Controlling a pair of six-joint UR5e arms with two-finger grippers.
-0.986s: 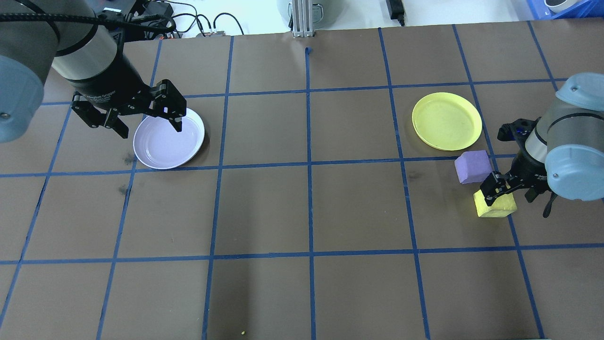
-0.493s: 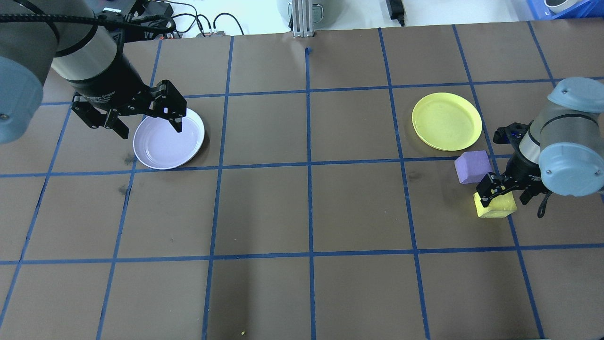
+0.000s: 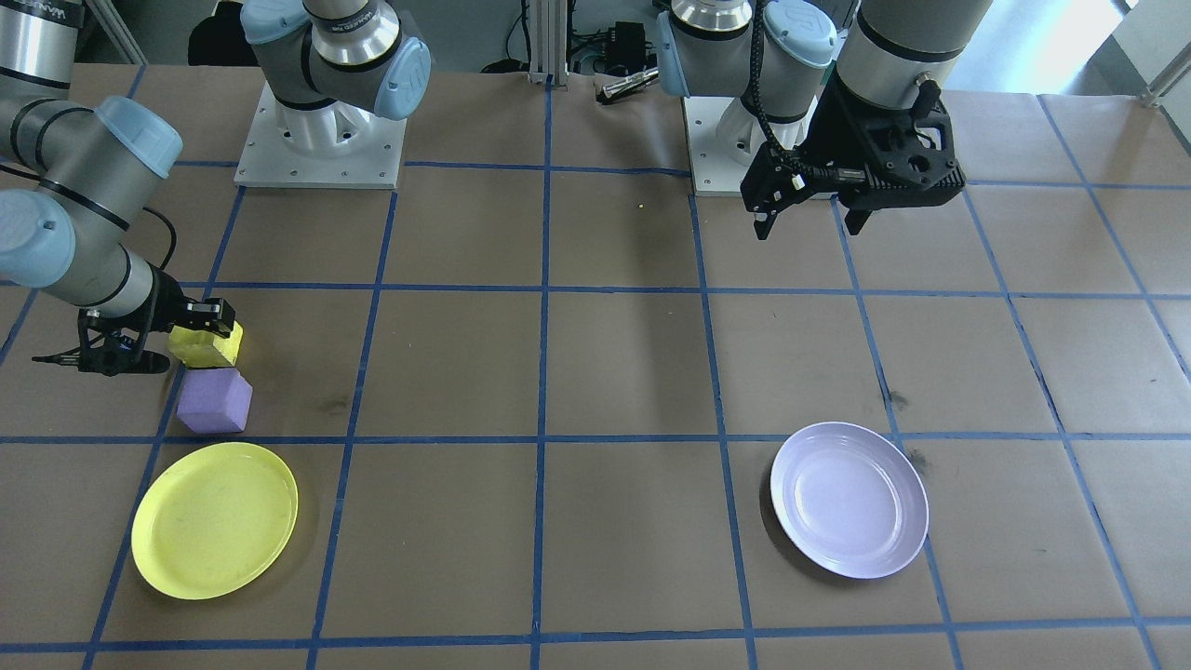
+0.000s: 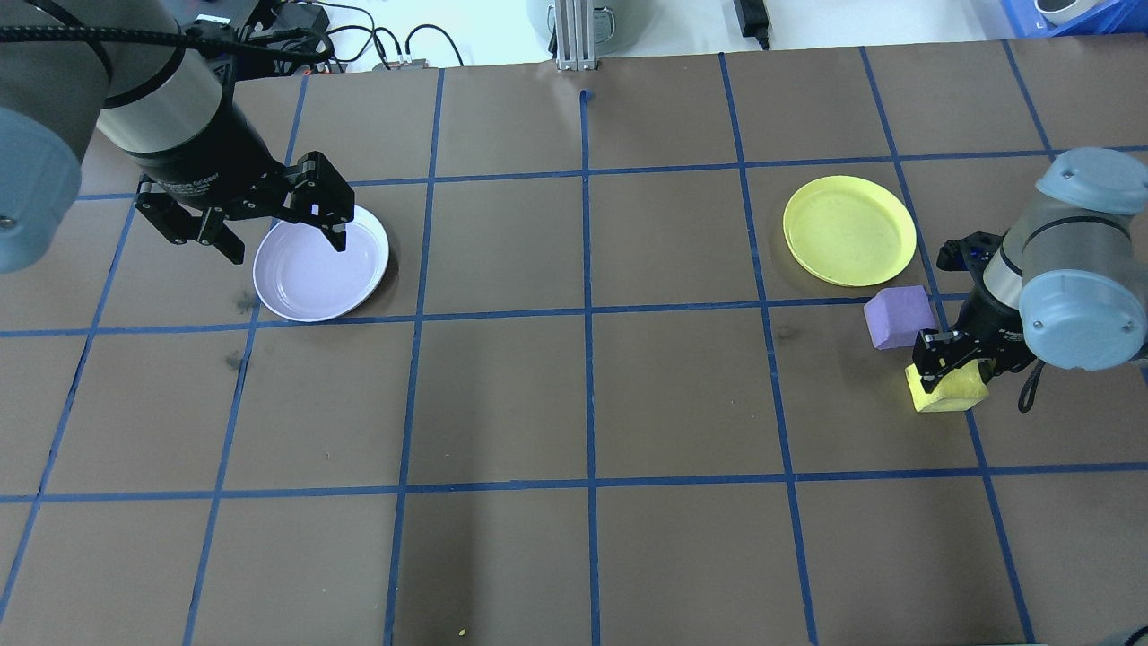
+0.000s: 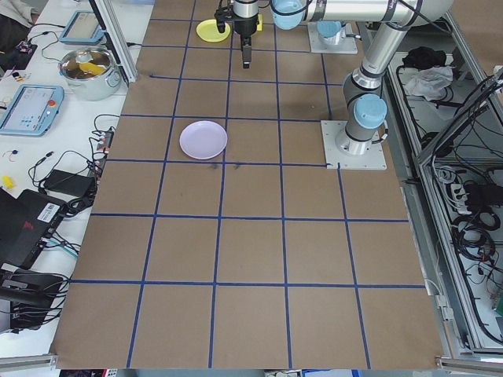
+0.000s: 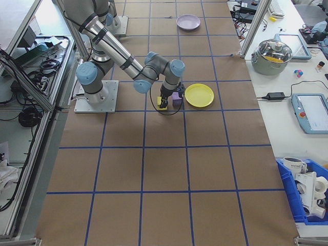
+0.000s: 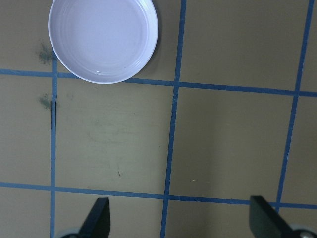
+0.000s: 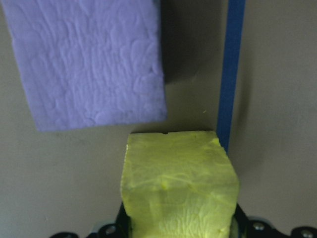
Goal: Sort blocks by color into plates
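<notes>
The yellow block (image 4: 951,393) (image 3: 207,346) (image 8: 178,183) rests on the table at my right, held between the fingers of my right gripper (image 4: 956,371) (image 3: 199,335), which is shut on it. The purple block (image 4: 897,316) (image 3: 215,401) (image 8: 89,64) lies just beyond it, apart from the fingers. Further on is the yellow plate (image 4: 849,230) (image 3: 214,518), with nothing in it. The lavender plate (image 4: 320,269) (image 3: 849,499) (image 7: 103,38) lies at my left, also bare. My left gripper (image 4: 287,249) (image 3: 808,230) (image 7: 181,218) hangs open above the table short of that plate.
Brown table (image 4: 583,395) with a blue tape grid. Cables and a metal post (image 4: 574,36) sit past the far edge. Both arm bases (image 3: 321,140) stand at the robot's side of the table. A pot (image 6: 277,51) and tablets lie on side benches.
My right gripper has sunk lower around the yellow block and closed on it; the block looks narrower and has shifted slightly. My left arm and both plates have stayed still.
</notes>
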